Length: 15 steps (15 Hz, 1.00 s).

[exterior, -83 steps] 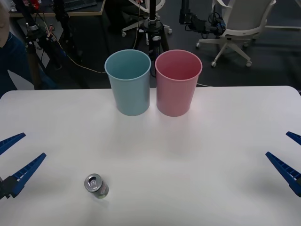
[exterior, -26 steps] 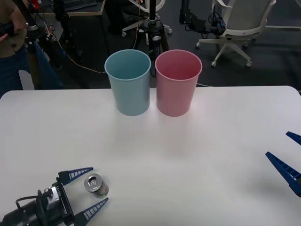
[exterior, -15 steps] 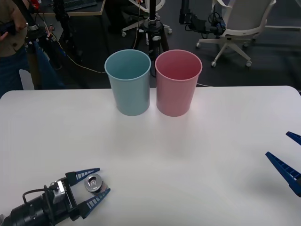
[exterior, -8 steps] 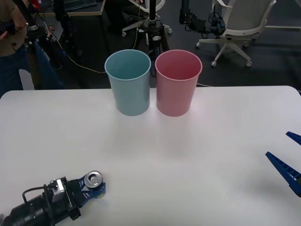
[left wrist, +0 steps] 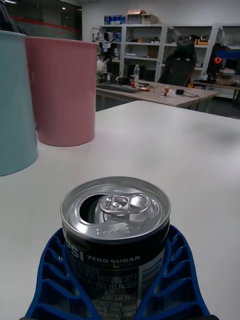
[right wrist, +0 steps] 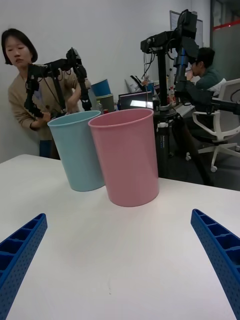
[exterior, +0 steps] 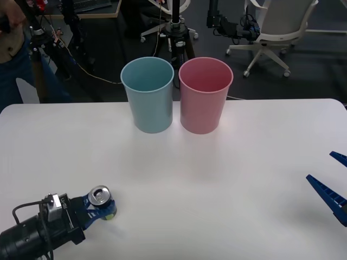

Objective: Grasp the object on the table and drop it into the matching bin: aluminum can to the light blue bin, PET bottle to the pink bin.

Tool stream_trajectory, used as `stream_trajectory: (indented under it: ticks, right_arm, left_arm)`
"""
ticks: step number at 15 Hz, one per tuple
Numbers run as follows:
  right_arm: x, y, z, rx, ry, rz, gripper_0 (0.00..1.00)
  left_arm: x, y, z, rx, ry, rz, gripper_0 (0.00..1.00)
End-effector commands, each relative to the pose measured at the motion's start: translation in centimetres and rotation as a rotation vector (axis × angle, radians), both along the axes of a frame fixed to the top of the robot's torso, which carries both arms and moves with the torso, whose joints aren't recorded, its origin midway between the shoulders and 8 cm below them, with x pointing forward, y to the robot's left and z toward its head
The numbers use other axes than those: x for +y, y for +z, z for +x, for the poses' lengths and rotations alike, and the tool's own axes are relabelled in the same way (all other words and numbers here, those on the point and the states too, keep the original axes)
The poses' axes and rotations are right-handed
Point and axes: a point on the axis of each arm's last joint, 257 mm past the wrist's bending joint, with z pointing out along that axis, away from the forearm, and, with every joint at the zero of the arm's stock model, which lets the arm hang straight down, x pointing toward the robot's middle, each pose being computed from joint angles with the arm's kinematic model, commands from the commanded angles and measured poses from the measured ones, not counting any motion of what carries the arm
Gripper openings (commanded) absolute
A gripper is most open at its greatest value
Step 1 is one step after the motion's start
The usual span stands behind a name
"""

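- Two blue fingers [left wrist: 55, 280] of the left gripper [exterior: 96, 208] clamp the aluminum can [exterior: 101, 200] at the table's [exterior: 227, 184] near left.
- Can upright, tab opened.
- Light blue bin [exterior: 148, 95] and pink bin [exterior: 204, 95] stand side by side, well beyond that gripper.
- Right gripper [exterior: 335, 189] rests spread wide at the right edge.

Near-left just above the surface [exterior: 227, 179], aluminum can [exterior: 101, 199] upright between the closed-in fingers of the left hand [exterior: 96, 207]; light blue bin [exterior: 148, 95] left of pink bin [exterior: 205, 95], just beside it, at the far edge; right hand [exterior: 332, 188] near the right edge.
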Motion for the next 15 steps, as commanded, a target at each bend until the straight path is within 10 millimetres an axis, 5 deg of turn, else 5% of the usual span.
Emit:
stream_trajectory:
  ticks: [1,6,15]
  right_arm:
    - [0.0,0.0,0.0,0.000,0.000,0.000,1.00]
    - [0.0,0.0,0.0,0.000,0.000,0.000,1.00]
    - [0.0,0.0,0.0,0.000,0.000,0.000,1.00]
  left_arm:
    - [0.5,3.3,0.2,-0.034,0.002,0.006,0.00]
    - [1.6,10.8,1.5,-0.131,0.048,0.027,0.00]
    - [2.9,18.9,1.4,-0.110,0.062,0.013,0.00]
